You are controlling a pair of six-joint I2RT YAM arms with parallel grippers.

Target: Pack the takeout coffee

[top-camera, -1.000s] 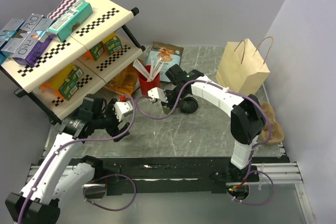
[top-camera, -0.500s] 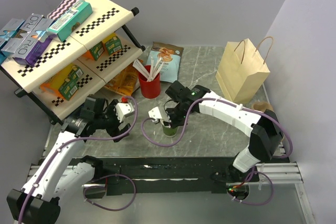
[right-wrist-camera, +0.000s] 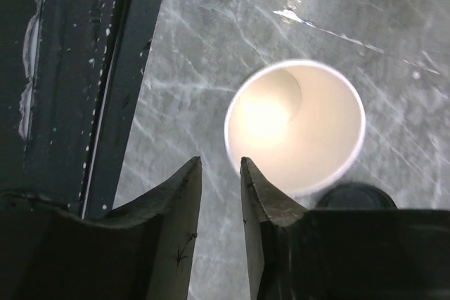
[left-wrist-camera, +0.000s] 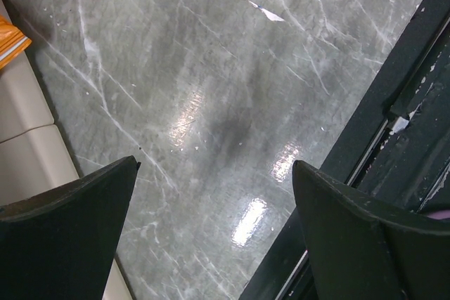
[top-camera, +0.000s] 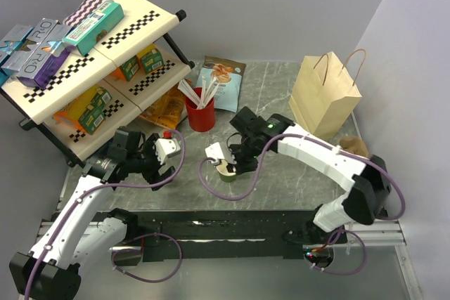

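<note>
Grey marbled table (top-camera: 274, 191) takes up most of the top view; a cream two-tier shelf (top-camera: 137, 19) with checkered edges stands tilted at its far left, loaded with boxes and packets; a brown paper bag (top-camera: 325, 100) stands upright at the far right; between them sit a snack pouch (top-camera: 221, 79) and a red cup (top-camera: 200, 116) full of white stirrers. The right gripper (top-camera: 230, 161) reaches to the middle of the table, well in front of the red cup; its fingers (right-wrist-camera: 184, 194) stand a little apart, a narrow strip of table showing between them, nothing pinched. The coffee cup (top-camera: 226, 171), dark green outside and cream inside (right-wrist-camera: 295, 128), stands upright with its mouth uncovered, just past the fingertips and off to one side, not between them; whether it touches them I cannot tell. The left gripper (top-camera: 163, 166) hangs over bare table, well apart from the coffee cup, its fingers (left-wrist-camera: 67, 223) spread wide and empty.
</note>
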